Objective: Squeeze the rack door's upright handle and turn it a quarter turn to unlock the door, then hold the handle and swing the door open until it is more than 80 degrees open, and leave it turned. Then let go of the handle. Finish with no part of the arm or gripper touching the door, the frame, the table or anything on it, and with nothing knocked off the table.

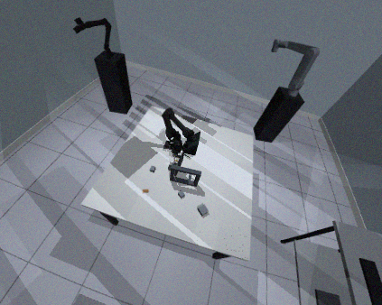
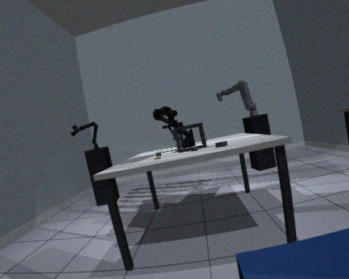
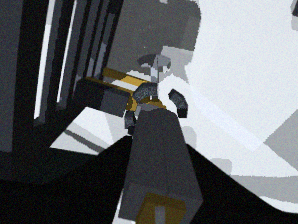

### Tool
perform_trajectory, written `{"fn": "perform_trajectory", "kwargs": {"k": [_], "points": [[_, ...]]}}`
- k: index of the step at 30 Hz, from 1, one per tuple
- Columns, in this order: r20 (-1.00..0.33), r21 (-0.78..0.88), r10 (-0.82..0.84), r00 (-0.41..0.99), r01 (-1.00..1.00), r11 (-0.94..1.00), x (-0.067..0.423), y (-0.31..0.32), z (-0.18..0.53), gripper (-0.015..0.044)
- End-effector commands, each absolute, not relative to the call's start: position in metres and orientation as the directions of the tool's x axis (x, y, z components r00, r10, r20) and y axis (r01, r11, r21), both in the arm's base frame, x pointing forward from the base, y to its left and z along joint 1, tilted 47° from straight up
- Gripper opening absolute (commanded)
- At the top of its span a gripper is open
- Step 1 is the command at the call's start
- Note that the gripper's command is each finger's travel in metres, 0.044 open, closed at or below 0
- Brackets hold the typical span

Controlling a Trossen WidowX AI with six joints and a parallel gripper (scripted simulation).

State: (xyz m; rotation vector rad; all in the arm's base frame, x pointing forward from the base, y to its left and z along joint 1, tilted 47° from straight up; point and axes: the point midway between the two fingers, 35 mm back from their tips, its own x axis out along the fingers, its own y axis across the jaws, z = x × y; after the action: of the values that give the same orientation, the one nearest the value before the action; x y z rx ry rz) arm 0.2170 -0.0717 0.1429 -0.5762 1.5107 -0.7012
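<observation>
The door's dark handle (image 3: 159, 145), blurred at its far end, stood between the fingertips of the gripper (image 3: 155, 146), parted slightly and closed on it. The slatted door (image 3: 84, 40) was cut off at 9 o'clock in the wrist view. From above, the arm (image 1: 179, 126) partly hid it at 12 o'clock of the rectangular rack frame (image 1: 184, 169) (image 2: 202, 134). Around the frame, 3 grey blocks lay at 10, 6 and 5 o'clock, plus 1 orange piece (image 1: 145, 190) at 8, on 1 smooth white table (image 1: 136, 203) (image 2: 195, 158).
</observation>
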Motion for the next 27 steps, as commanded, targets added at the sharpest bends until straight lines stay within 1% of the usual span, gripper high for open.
{"fn": "perform_trajectory", "kwargs": {"k": [1, 9, 20, 27], "points": [[-0.683, -0.729, -0.728, -0.059, 0.004, 0.684, 0.219, -0.077, 0.149, 0.0023], [-0.682, -0.725, -0.729, -0.059, -0.078, 0.685, 0.221, -0.087, 0.159, 0.0023], [-0.682, -0.725, -0.729, -0.059, -0.080, 0.684, 0.221, -0.087, 0.159, 0.0023], [-0.682, -0.725, -0.729, -0.059, -0.080, 0.684, 0.221, -0.087, 0.159, 0.0206]]}}
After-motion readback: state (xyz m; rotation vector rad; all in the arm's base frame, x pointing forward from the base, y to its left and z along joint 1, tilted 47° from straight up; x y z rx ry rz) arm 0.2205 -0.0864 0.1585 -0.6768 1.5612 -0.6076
